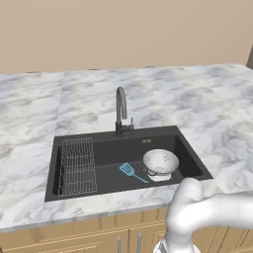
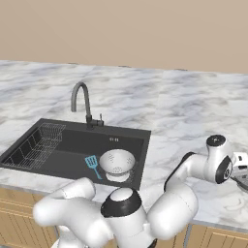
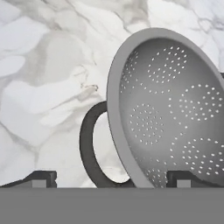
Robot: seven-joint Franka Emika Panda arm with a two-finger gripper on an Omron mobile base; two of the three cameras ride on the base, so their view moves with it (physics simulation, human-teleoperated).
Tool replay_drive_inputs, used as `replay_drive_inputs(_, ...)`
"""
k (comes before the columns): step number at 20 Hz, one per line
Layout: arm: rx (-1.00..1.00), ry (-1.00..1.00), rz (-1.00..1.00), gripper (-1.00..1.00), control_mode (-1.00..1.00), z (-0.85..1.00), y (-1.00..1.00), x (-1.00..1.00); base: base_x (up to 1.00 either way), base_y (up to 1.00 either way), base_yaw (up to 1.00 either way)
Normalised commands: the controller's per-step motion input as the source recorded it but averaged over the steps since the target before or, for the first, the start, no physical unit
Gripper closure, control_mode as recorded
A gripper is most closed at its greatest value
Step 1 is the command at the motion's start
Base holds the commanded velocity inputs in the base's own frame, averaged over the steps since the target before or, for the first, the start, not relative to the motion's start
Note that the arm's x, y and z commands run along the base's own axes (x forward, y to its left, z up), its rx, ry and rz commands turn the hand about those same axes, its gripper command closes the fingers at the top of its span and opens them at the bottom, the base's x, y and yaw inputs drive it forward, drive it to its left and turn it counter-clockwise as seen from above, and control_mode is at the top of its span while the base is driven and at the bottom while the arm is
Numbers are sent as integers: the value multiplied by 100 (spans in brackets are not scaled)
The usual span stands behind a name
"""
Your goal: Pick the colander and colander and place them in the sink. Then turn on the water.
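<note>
The whitish colander (image 1: 160,163) (image 2: 117,162) sits upright on its base ring in the right half of the black sink (image 1: 108,148) (image 2: 77,140). The darker grey colander (image 3: 175,109) is off to the right on the marble counter, its edge just showing at the frame border (image 2: 240,180). In the hand view it appears tilted, with its dark loop handle (image 3: 87,144) on the left. My gripper (image 3: 113,177) (image 2: 242,168) is open, fingertips wide apart, with the colander's rim and handle between them. No water runs from the gooseneck tap (image 1: 121,106) (image 2: 80,97).
A wire dish rack (image 1: 78,165) (image 2: 36,143) fills the sink's left part. A blue spatula (image 1: 132,172) (image 2: 92,164) lies on the sink floor beside the whitish colander. Marble counter (image 1: 197,99) surrounds the basin, with a beige wall behind.
</note>
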Motion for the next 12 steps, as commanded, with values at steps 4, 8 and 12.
replay_drive_inputs(4,0,6,0,-100,-100,-23,-35,19,0,0,0)
replay_drive_inputs(8,0,6,0,-100,-100,-20,-23,27,0,0,0)
replay_drive_inputs(12,0,3,0,-100,-100,-16,-20,10,0,0,0)
